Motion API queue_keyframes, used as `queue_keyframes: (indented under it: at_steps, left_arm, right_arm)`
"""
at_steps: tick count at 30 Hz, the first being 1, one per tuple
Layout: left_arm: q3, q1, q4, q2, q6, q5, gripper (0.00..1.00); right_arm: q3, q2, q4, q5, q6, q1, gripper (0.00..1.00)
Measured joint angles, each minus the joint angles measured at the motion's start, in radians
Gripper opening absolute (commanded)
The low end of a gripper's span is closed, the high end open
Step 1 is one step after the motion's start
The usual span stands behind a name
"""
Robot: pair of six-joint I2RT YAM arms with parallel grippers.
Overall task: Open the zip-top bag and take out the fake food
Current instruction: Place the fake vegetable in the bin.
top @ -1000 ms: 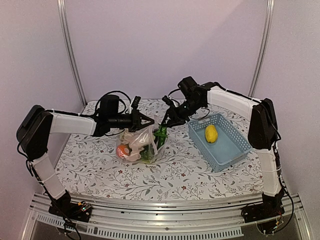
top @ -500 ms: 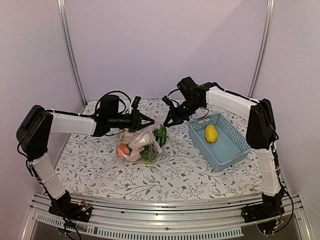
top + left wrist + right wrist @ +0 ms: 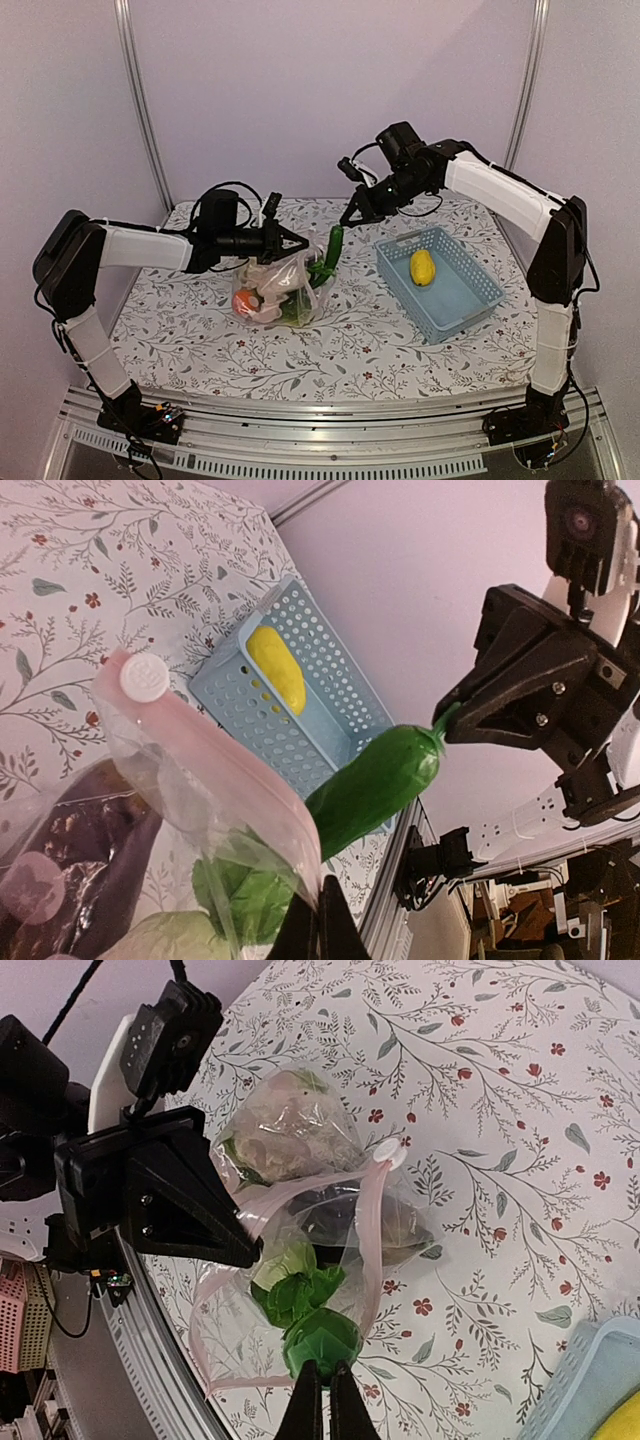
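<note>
1. Presently the left gripper [image 3: 296, 242] has its jaws pressed together on the pink zip edge of the clear, crinkly plastic zip-top bag [image 3: 272, 292]. It holds that side of the mouth up while the bag's bottom rests on the floral-cloth table [image 3: 180, 330].
2. The right gripper [image 3: 350, 217] stands above and to the right of the bag's mouth. Its jaws are clamped on the top tip of the long green toy cucumber [image 3: 330, 252].
3. The cucumber hangs tilted from those jaws. Its lower end is inside the bag's open mouth, behind the film, and its upper part is clear of the plastic.
4. Seen inside the bag: a dark purple toy eggplant [image 3: 75, 875], a green leafy piece [image 3: 290, 1295] and an orange-red round piece [image 3: 243, 300].
5. The light-blue slotted plastic basket [image 3: 460, 295] stands to the right of the bag, apart from it. A yellow toy fruit [image 3: 422, 267] lies in it.
</note>
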Motion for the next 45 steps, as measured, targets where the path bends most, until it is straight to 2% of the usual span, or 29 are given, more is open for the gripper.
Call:
queue_keyframes:
  at_steps: [6,13,21,32,36,38,41,45]
  left_arm:
    - [0.000,0.000,-0.001,0.000,0.000,0.000,0.00]
    - [0.005,0.000,-0.005,0.009,0.001,0.000,0.00]
    - [0.011,0.000,-0.024,0.010,0.005,0.001,0.00]
    - [0.028,0.000,-0.067,0.010,0.026,0.000,0.00]
    - [0.036,0.000,-0.081,0.010,0.034,-0.001,0.00]
    - [0.039,0.000,-0.086,0.010,0.039,-0.002,0.00]
    - [0.040,0.000,-0.098,0.010,0.050,-0.008,0.00]
    - [0.041,0.000,-0.113,0.008,0.065,-0.017,0.00]
  right_arm:
    - [-0.003,-0.097,-0.015,0.021,-0.047,-0.034,0.00]
    - [-0.080,-0.264,-0.025,0.046,-0.100,-0.159,0.00]
    - [-0.281,-0.448,-0.032,0.121,-0.174,-0.291,0.00]
    - [-0.616,-0.641,-0.137,0.348,-0.343,-0.322,0.00]
    - [-0.622,-0.636,-0.172,0.386,-0.400,-0.324,0.03]
    - [-0.617,-0.599,-0.179,0.393,-0.423,-0.327,0.18]
    - [-0.535,-0.457,-0.213,0.402,-0.454,-0.340,0.32]
    - [-0.327,-0.227,-0.224,0.421,-0.448,-0.376,0.37]
